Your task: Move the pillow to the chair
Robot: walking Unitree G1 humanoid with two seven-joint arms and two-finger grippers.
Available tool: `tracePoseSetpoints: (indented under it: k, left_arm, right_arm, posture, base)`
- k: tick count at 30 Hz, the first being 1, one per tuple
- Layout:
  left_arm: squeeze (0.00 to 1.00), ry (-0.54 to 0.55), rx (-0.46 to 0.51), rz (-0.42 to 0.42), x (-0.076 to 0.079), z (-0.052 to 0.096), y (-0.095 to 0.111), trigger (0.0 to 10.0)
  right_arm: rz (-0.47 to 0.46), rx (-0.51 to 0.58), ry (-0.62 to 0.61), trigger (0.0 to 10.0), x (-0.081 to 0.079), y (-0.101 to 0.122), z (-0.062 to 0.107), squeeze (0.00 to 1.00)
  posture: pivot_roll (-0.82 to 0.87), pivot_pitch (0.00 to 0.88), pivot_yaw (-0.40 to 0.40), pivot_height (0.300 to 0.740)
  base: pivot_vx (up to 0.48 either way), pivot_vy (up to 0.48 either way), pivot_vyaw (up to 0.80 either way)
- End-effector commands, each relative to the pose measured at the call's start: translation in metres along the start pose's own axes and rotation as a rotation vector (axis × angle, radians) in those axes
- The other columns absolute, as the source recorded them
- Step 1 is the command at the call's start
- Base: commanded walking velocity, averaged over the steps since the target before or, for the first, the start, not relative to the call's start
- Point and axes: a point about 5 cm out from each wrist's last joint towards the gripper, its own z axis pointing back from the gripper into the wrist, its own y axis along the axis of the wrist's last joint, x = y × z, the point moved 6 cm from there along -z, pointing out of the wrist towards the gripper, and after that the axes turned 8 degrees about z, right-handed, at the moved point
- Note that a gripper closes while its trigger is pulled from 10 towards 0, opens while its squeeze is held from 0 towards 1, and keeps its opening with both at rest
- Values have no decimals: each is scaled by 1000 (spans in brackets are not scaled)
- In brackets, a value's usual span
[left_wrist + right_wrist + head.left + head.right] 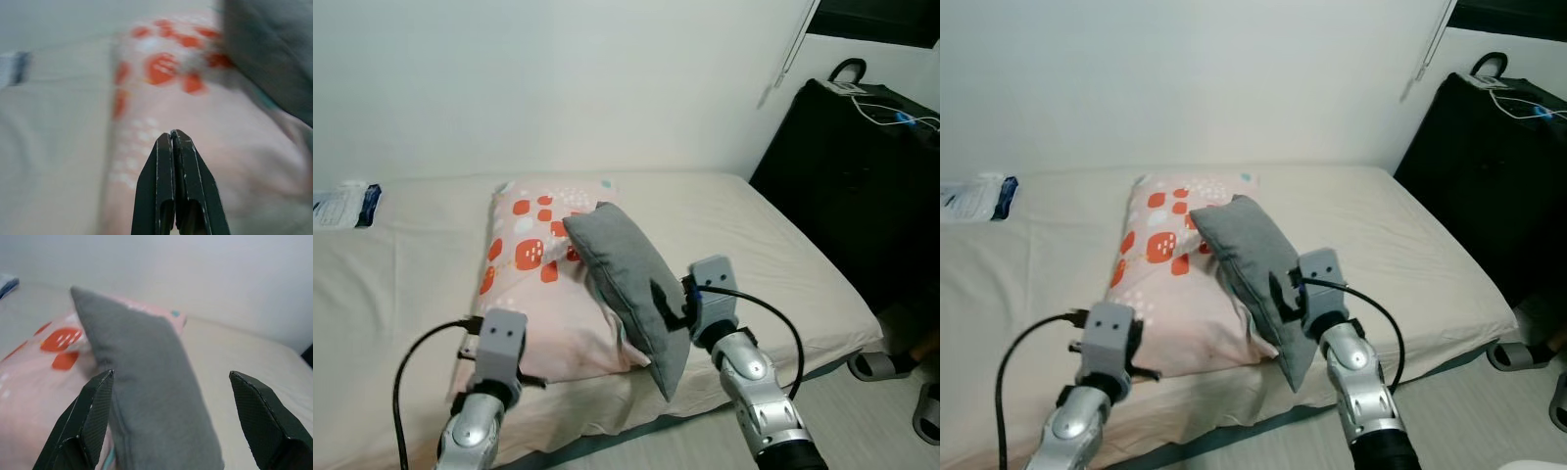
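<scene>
Gray pillow (631,284) tilted on edge, bed (773,255)

We see one pillow (631,279) leaning on a larger pillow (548,294) on the bed (773,245) (suitcase (862,176) to its right).

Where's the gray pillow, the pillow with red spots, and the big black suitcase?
gray pillow (626,269), left eye view, middle of its flat side
pillow with red spots (524,245), left eye view, on the spotted top
black suitcase (862,181), left eye view, its front face
</scene>
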Motion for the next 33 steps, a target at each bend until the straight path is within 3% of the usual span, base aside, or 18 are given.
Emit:
tracePoseSetpoints:
  k: [1,2,3,5,8,10,12,15,16,18,21,23,27,33]
  left_arm:
    - [0,21,48,35,11,-10,8,10000]
    - [0,21,48,35,11,-10,8,10000]
    - [0,5,60,37,22,-20,13,10000]
    - [0,5,60,37,22,-20,13,10000]
    - [0,-91,104,-41,49,-46,32,10000]
    - [0,-105,116,-59,50,-50,36,10000]
    - [0,-102,121,-71,45,-53,38,10000]
    - [0,-49,110,-132,20,-55,34,10000]
    - [0,-49,110,-132,20,-55,34,10000]
    - [0,9,99,-119,0,-52,29,10000]
    - [0,28,92,-113,-7,-50,26,10000]
    - [0,70,70,-102,-20,-44,18,10000]
    - [0,85,59,-94,-25,-40,12,10000]
    - [0,36,69,-76,-7,-40,13,10000]
  right_arm:
    - [-3,-29,-72,10000,17,-9,6,0]
    - [-3,-29,-72,10000,17,-9,6,0]
    - [5,-37,-72,10000,16,-12,5,0]
    - [5,-37,-72,10000,16,-12,5,0]
    - [22,-26,-82,10000,17,-9,-2,0]
    - [23,-20,-93,10000,20,-8,-3,0]
    - [13,-16,-104,10000,22,-6,-3,0]
    - [-56,-5,-118,10000,26,-3,6,0]
    - [-56,-5,-118,10000,26,-3,6,0]
    - [-102,-9,-140,10000,30,-4,19,0]
    - [-107,-15,-147,10000,32,-7,24,0]
    - [-84,-50,-173,10000,33,-18,27,0]
    - [-79,-71,-195,10000,33,-24,24,0]
    - [-70,-62,-184,10000,29,-19,17,0]
  posture:
    - [76,0,-153,740]
    - [76,0,-153,740]
    - [73,0,-149,740]
    - [73,0,-149,740]
    - [50,0,-127,740]
    - [40,0,-110,740]
    - [32,0,-97,740]
    - [21,0,-80,740]
    - [21,0,-80,740]
    - [17,0,-74,740]
    - [8,0,-60,740]
    - [-4,0,-40,740]
    - [-5,0,-43,740]
    - [2,0,-42,740]
  base:
    - [0,0,0]
    - [0,0,0]
    - [0,0,0]
    - [0,0,0]
    - [0,0,0]
    - [0,0,0]
    - [0,0,0]
    - [0,0,0]
    - [0,0,0]
    - [0,0,0]
    - [0,0,0]
    - [0,0,0]
    - [0,0,0]
    - [0,0,0]
